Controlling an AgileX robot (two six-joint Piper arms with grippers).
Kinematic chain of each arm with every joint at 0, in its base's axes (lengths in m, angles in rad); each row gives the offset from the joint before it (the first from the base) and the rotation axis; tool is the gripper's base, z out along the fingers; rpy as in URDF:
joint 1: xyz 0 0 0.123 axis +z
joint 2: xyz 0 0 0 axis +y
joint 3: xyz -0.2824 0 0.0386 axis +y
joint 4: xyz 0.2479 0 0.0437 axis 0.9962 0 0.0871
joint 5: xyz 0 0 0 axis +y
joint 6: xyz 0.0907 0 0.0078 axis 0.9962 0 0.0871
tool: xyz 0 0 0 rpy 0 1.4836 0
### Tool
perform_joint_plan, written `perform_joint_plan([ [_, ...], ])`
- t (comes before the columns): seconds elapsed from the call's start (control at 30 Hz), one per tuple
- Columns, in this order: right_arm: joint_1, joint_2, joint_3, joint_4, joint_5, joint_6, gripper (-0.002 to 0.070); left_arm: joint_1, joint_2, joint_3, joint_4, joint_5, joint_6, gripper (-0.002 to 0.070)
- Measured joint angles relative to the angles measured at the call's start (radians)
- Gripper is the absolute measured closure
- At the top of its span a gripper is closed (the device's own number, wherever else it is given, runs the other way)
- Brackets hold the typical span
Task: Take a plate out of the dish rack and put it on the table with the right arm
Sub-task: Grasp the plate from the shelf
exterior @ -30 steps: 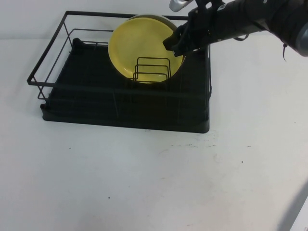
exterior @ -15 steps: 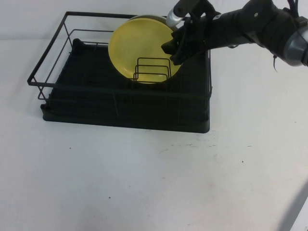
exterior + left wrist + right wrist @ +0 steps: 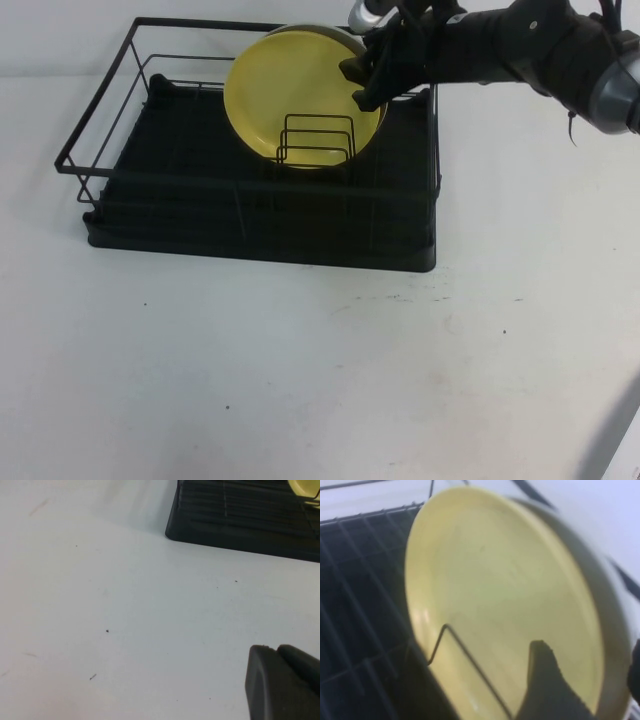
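The pale-yellow plate (image 3: 290, 95) stands on edge in the black wire dish rack (image 3: 150, 200), leaning behind the small upright dividers (image 3: 315, 140). My right gripper (image 3: 365, 85) is at the plate's right rim, near the rack's back right corner. In the right wrist view one finger (image 3: 547, 685) lies across the plate's yellow face (image 3: 490, 595) and the other sits behind the rim, but the gripper is still part open around the plate. My left gripper (image 3: 280, 685) is out of the high view. It hangs shut and empty over the white table (image 3: 125, 610), in front of the rack's tray base (image 3: 240, 525).
A second, grey-white plate (image 3: 607, 595) stands right behind the yellow one; its rim also shows in the high view (image 3: 335, 31). The rack's wire wall (image 3: 435, 150) runs close beside my right gripper. The white table (image 3: 320, 380) spreads wide in front of the rack.
My right gripper has shifted slightly up and back along the plate's right rim. The plate and the rack's back left corner have stayed where they were.
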Motion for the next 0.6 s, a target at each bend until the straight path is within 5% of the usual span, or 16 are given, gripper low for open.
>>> perform_joint_plan([
  [0.6,0.000,0.035,0.000,0.176,-0.065,-0.182,0.0357,0.000,0.000,0.000,0.000,0.000,0.000,0.0679],
])
